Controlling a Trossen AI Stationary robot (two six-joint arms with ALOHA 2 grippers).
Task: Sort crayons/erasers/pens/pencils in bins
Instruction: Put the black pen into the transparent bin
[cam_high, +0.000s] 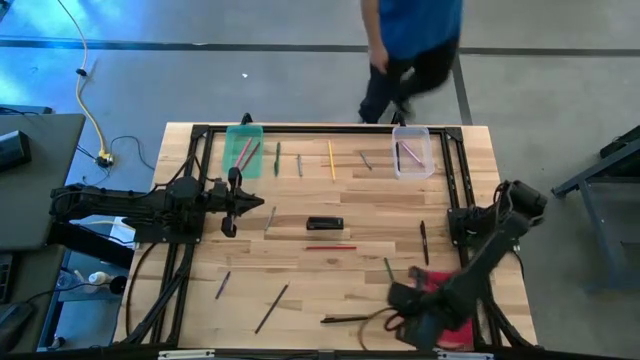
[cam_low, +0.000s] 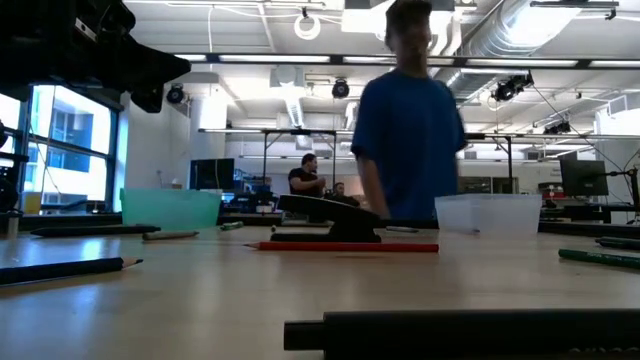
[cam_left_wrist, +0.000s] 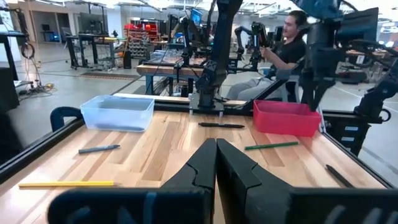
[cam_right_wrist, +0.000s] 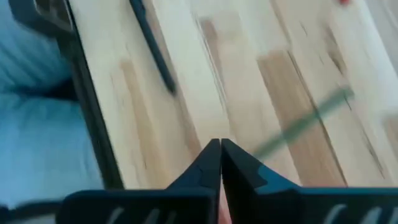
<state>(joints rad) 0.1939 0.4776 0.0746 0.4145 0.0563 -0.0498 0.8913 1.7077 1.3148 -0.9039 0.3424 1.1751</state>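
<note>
The green bin (cam_high: 244, 150) at the far left holds pinkish pens. The clear bin (cam_high: 412, 152) stands at the far right. The red bin (cam_high: 452, 328) at the near right is mostly hidden under my right arm. Pencils and pens lie loose on the table: a yellow pencil (cam_high: 331, 159), a red pencil (cam_high: 331, 247), a green pencil (cam_high: 389, 268) and a dark pen (cam_high: 424, 242). My left gripper (cam_high: 264, 206) is shut and empty at mid left (cam_left_wrist: 216, 152). My right gripper (cam_right_wrist: 220, 149) is shut and empty above the table near the red bin, with the green pencil (cam_right_wrist: 305, 124) and a dark pen (cam_right_wrist: 152, 46) before it.
A black block (cam_high: 324, 223) lies at the table's middle. More dark sticks lie near the front edge (cam_high: 271, 308) (cam_high: 345, 319) (cam_high: 222, 285). A black frame rail (cam_high: 452, 170) runs along the table's sides. A person in a blue top (cam_high: 410, 40) stands at the far edge.
</note>
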